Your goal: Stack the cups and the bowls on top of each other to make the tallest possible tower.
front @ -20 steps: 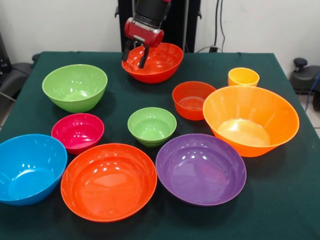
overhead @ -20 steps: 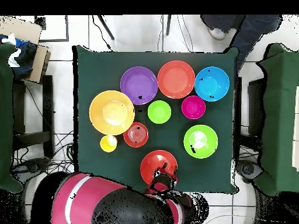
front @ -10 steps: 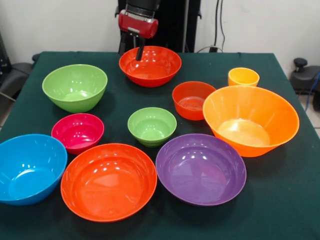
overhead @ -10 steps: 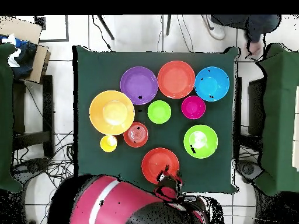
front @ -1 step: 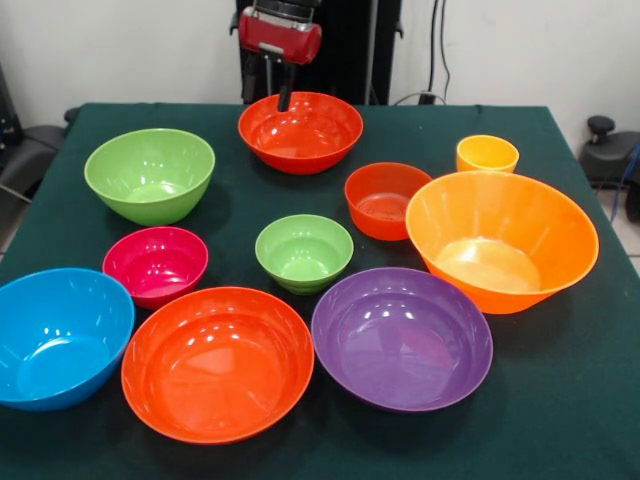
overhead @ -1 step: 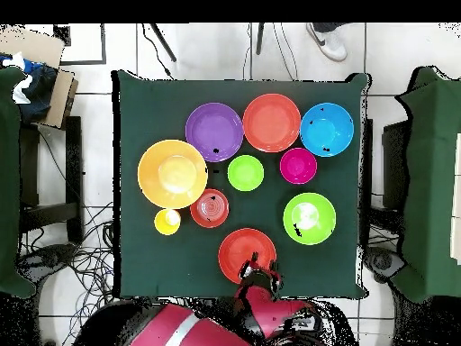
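The gripper [front @ -1 step: 266,98] hangs over the far rim of the red bowl [front @ -1 step: 300,131] at the table's [front @ -1 step: 560,400] far edge, its fingers wide apart and seemingly holding nothing, though their tips are hard to read against the dark background. The other bowls lie singly across the table, none stacked. The yellow cup [front @ -1 step: 487,154] stands just behind the big orange bowl [front @ -1 step: 500,238] toward the far right corner.
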Tool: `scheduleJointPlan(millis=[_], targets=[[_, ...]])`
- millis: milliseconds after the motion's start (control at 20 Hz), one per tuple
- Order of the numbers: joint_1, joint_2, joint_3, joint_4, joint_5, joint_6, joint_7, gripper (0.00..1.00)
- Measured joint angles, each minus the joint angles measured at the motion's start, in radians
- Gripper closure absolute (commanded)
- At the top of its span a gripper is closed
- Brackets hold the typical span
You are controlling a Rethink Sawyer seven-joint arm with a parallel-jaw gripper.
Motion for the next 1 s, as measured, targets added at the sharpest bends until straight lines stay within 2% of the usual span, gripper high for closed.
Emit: scheduleJointPlan(millis=[250,300,650,1000], targets=[[0.031,-0.001,-0.005,0.000,0.014,0.016,0.000,0.00],[0.059,0.020,-0.014,0.000,0.033,0.008,0.000,0.00],[0.125,0.101,-0.041,-0.001,0.071,-0.038,0.000,0.00],[0.148,0.205,-0.082,-0.001,0.117,-0.131,0.000,0.00]])
